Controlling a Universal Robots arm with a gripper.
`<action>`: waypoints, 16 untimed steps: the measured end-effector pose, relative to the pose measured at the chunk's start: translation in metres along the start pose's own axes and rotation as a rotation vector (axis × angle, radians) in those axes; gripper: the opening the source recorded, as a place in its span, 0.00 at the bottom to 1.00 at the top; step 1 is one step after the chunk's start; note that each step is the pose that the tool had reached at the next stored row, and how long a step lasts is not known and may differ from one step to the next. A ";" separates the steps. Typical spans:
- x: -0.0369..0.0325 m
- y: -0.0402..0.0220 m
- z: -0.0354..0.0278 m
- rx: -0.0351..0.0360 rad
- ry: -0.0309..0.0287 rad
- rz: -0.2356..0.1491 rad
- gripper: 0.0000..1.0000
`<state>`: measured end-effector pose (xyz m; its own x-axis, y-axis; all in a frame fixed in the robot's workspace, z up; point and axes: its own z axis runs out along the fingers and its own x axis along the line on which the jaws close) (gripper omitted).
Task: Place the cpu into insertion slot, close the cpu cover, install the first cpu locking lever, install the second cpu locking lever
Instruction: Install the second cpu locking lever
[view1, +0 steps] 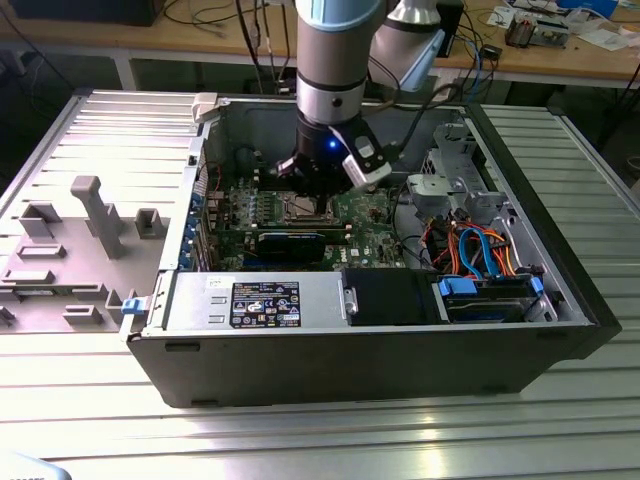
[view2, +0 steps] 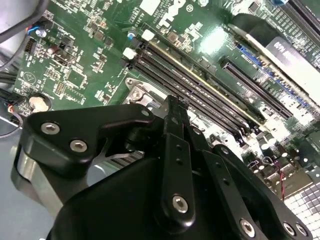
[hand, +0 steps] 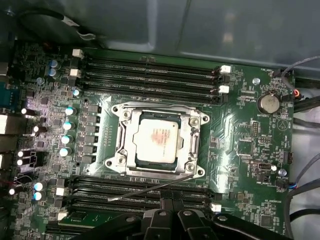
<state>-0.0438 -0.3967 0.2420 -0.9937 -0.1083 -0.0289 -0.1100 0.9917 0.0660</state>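
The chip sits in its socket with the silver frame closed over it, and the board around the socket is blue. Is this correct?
One detail is wrong: the board around the socket is green, not blue, as the first wrist view shows. The rest holds: the chip sits in its socket, and the silver frame lies closed over its edges.

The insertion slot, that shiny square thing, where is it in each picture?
Exterior view: the insertion slot sits right under the gripper.
First wrist view: its silver rim is in the picture's middle.
Second wrist view: one corner peeks past the gripper.
Shared landmark: the long black slots beside it.
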 end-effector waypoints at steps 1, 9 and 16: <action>0.0012 -0.0007 0.0008 -0.0030 -0.0003 0.000 0.11; 0.0073 -0.0010 0.0112 -0.0131 -0.0013 0.000 0.11; 0.0073 -0.0010 0.0117 -0.0134 -0.0014 0.000 0.11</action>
<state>-0.0508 -0.3977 0.2300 -0.9937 -0.1081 -0.0303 -0.1102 0.9907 0.0793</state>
